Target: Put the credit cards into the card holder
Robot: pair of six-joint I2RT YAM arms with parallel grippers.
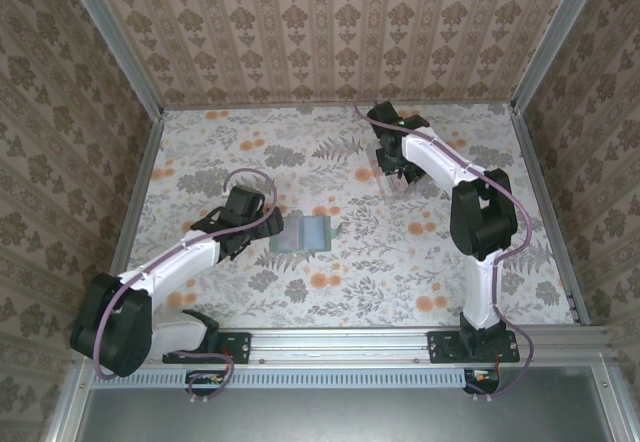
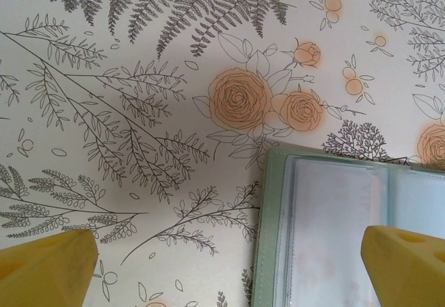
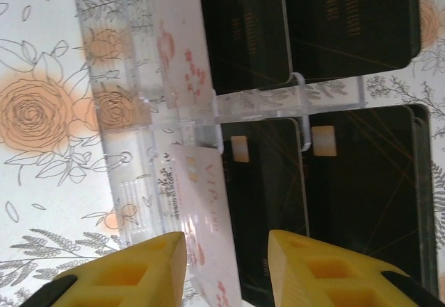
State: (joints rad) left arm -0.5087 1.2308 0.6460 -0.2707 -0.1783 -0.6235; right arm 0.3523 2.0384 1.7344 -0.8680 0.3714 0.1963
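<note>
The card holder (image 1: pixel 303 232) lies open on the flowered table, dull green with a pale clear-sleeved inside (image 2: pixel 334 237). My left gripper (image 1: pixel 265 224) hovers at its left edge, open, with one yellow fingertip (image 2: pixel 400 265) over the holder and the other over bare table; nothing is between them (image 2: pixel 226 246). My right gripper (image 1: pixel 398 169) is at the clear rack (image 3: pixel 139 112) at the back. It stands open (image 3: pixel 226 248) astride a pale pinkish-white credit card (image 3: pixel 201 203) upright in the rack. A dark panel (image 3: pixel 268 203) is also in the gap. Neither finger clearly presses on them.
The clear rack (image 1: pixel 392 180) holds several dark panels (image 3: pixel 354 203) with small pale squares near their tops. Patterned walls close in the table on three sides. Bare flowered tabletop (image 1: pixel 400 262) stretches between the holder and the rack.
</note>
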